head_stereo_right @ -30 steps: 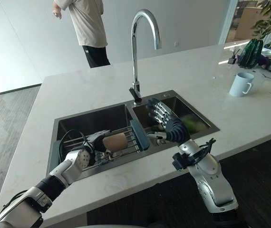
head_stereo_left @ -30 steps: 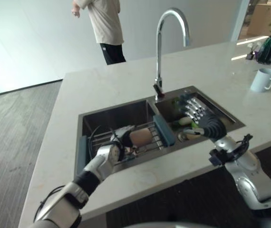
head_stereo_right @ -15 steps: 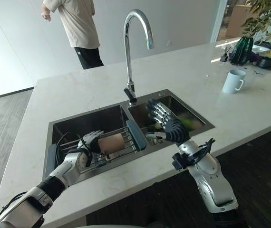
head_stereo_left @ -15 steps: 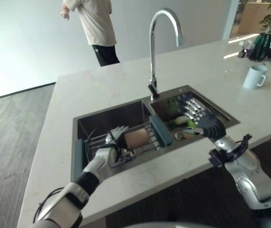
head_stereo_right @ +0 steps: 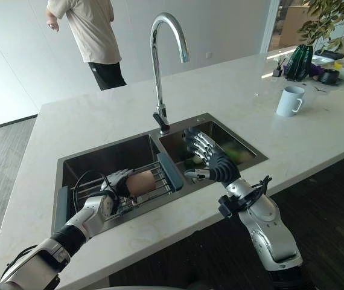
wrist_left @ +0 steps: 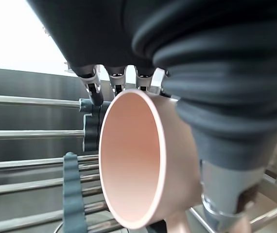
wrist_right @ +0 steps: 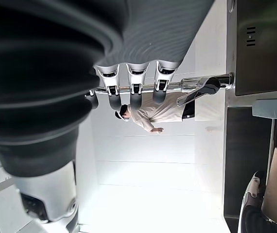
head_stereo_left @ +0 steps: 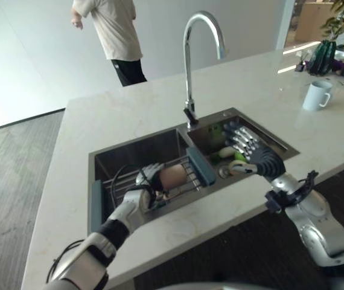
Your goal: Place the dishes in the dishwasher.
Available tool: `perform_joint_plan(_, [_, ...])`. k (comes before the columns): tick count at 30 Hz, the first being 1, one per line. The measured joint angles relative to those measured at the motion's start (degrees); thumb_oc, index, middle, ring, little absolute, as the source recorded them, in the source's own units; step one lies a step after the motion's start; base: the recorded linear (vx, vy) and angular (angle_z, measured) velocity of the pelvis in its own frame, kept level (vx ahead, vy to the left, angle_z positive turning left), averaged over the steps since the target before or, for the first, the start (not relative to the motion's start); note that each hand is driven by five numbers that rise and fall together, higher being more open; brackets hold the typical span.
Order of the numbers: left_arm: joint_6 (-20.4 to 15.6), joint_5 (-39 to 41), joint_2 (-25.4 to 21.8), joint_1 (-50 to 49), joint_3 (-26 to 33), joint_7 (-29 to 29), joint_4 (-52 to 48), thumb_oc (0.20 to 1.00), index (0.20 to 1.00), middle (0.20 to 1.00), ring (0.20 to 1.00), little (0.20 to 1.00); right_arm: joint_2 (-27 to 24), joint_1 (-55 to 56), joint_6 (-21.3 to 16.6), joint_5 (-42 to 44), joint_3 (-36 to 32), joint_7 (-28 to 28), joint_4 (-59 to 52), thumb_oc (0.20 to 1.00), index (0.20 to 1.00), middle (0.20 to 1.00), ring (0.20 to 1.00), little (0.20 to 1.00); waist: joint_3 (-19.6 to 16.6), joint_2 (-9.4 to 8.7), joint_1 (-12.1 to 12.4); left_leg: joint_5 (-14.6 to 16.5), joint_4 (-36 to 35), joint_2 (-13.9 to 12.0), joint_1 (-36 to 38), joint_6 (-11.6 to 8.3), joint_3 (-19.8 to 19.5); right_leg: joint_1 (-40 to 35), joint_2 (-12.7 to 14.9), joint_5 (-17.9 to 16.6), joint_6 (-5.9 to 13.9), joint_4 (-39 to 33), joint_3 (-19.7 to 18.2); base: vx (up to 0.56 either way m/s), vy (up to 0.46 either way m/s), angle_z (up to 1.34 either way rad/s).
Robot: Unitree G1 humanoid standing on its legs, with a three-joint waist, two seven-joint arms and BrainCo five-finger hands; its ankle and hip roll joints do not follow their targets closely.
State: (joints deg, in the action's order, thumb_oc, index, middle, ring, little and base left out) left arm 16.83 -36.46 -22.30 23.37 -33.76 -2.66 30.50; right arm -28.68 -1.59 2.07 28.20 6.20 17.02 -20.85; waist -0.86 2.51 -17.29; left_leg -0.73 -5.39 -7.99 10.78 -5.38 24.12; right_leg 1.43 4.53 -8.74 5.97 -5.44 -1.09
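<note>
A pink mug [head_stereo_left: 173, 176] lies on its side on a wire rack [head_stereo_left: 121, 183] across the left basin of the steel sink [head_stereo_left: 134, 141]. My left hand [head_stereo_left: 137, 196] reaches it from the near side. In the left wrist view the mug's mouth [wrist_left: 129, 160] sits between my straight fingers [wrist_left: 94, 87] and my thumb [wrist_left: 226, 194], so the hand is open around it. My right hand [head_stereo_left: 253, 158] hovers open with fingers spread over the right basin, where green and pale items [head_stereo_left: 227, 152] lie on the bottom.
A tall chrome faucet [head_stereo_left: 187, 60] rises behind the divider between the basins. A white mug [head_stereo_left: 317, 95] and dark green items [head_stereo_left: 324, 55] stand on the counter at the far right. A person [head_stereo_left: 108, 30] stands beyond the counter.
The camera has shifted a little. My left hand has moved closer to the pink mug, with its fingers now at the rim. The right hand has stayed over the right basin.
</note>
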Motion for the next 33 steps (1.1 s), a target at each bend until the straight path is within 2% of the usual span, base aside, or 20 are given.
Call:
perform_joint_plan(21, [-0.59, 0.08, 2.39, 0.17, -0.10, -1.65, 4.61, 1.000, 1.000, 1.000, 1.000, 1.000, -0.03, 0.00, 0.03, -0.01, 0.01, 0.05, -0.03, 1.000, 1.000, 1.000, 1.000, 1.000, -0.05, 0.09, -0.55, 0.05, 0.00, 0.01, 0.11, -0.02, 0.12, -0.04, 0.00, 0.01, -0.01, -0.01, -0.08, -0.01, -0.002, 0.00])
perform_joint_plan(22, [-0.62, 0.08, 2.40, 0.21, -0.10, -1.65, 4.94, 0.771, 0.771, 0.771, 0.771, 0.771, -0.03, -0.01, 0.03, -0.01, 0.01, 0.06, -0.03, 1.000, 1.000, 1.000, 1.000, 1.000, -0.11, 0.17, -0.60, 0.05, 0.00, 0.01, 0.12, -0.02, 0.13, -0.05, 0.00, 0.01, -0.01, 0.00, -0.08, 0.00, 0.000, 0.00])
perform_joint_plan(23, [-0.81, 0.08, 2.47, 0.33, -0.09, -1.77, 5.62, 0.589, 0.589, 0.589, 0.589, 0.589, -0.03, 0.00, 0.06, -0.01, 0.00, 0.07, -0.04, 1.000, 1.000, 1.000, 1.000, 1.000, -0.22, 0.33, -0.66, 0.05, 0.00, 0.01, 0.14, -0.02, 0.13, -0.07, -0.01, 0.00, 0.00, 0.00, -0.09, 0.00, 0.000, 0.00])
perform_joint_plan(24, [-0.92, 0.09, 2.46, 0.49, -0.05, -1.98, 5.87, 0.200, 0.200, 0.200, 0.200, 0.200, -0.04, 0.00, 0.09, -0.01, -0.01, 0.07, -0.06, 1.000, 1.000, 1.000, 1.000, 1.000, -0.27, 0.41, -0.68, 0.05, -0.01, 0.01, 0.16, -0.02, 0.14, -0.08, -0.01, 0.01, 0.00, -0.01, -0.10, 0.00, 0.000, 0.00])
perform_joint_plan(33, [-1.38, 0.03, 3.74, 1.94, -0.11, -3.95, 10.32, 0.200, 0.200, 0.200, 0.200, 0.200, -0.05, 0.00, 1.15, 0.00, 0.03, 0.75, -0.44, 1.000, 1.000, 1.000, 1.000, 1.000, -0.55, 0.53, -0.78, 0.05, -0.01, -0.01, 0.21, -0.02, 0.21, -0.08, -0.03, 0.00, 0.00, 0.00, -0.13, 0.00, 0.000, 0.00])
